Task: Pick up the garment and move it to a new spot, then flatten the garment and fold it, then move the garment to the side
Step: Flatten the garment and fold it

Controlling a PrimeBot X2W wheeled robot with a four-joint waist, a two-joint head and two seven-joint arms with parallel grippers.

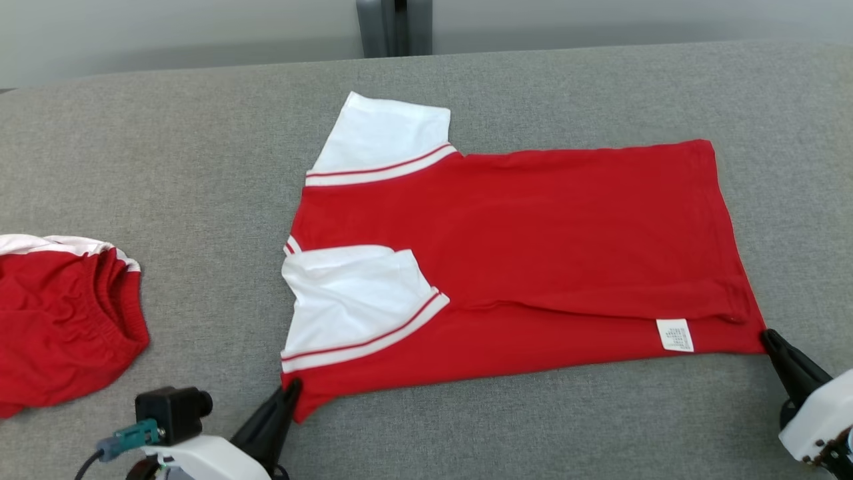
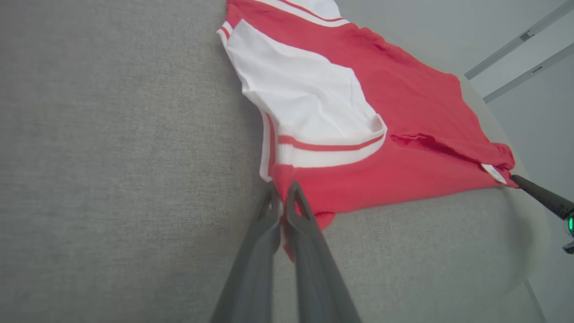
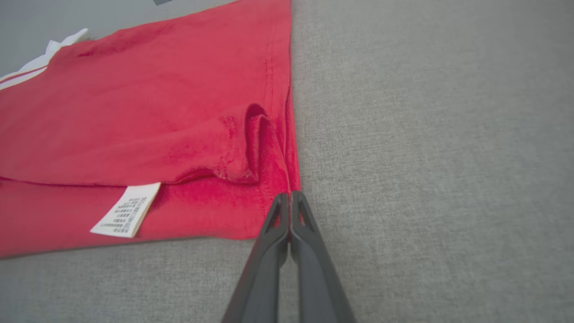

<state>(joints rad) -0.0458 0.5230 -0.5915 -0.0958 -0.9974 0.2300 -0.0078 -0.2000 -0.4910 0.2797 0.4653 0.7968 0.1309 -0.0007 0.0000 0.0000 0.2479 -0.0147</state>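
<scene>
Looked like a robot test lab to me: big grey fabric-covered worktable (image 1: 166,153), plain pale grey wall (image 1: 166,33), dark grey upright post (image 1: 393,27) behind.

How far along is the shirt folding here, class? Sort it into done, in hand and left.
Done: shirt lies spread flat, near sleeve turned in. In hand: left gripper and right gripper are shut on its near corners. Left: finish folding, move aside.
</scene>
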